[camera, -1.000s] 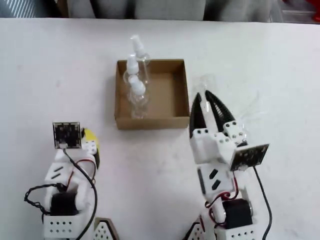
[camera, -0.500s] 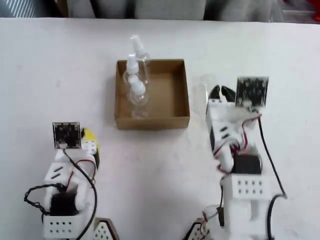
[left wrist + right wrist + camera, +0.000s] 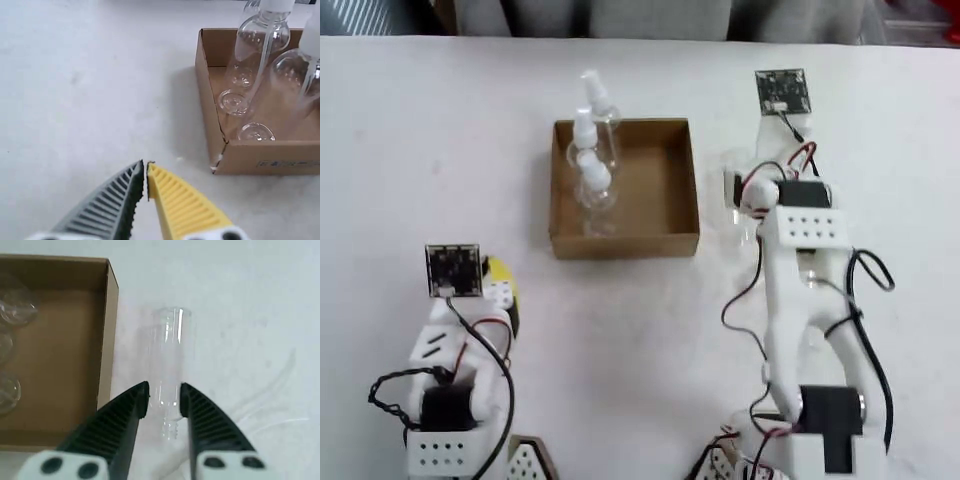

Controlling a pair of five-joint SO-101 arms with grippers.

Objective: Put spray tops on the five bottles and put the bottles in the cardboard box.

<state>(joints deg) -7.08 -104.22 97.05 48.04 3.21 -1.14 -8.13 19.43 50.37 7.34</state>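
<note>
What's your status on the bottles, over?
Left hand shut, empty, short of the cardboard box. Right hand open astride an uncapped bottle lying beside the box. Three capped bottles standing inside. Nothing in the way.

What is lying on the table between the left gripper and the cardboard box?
Nothing. In the left wrist view the stretch of table from the left gripper to the cardboard box is bare.

We see a brown cardboard box (image 3: 675, 190) on the white table (image 3: 440, 140); in the box, clear bottles (image 3: 250, 65) with white spray tops (image 3: 592, 172); beside the box, a clear uncapped bottle (image 3: 170, 355); left gripper (image 3: 146, 172) ribbed grey and yellow; right gripper (image 3: 164, 395) ribbed black.
</note>
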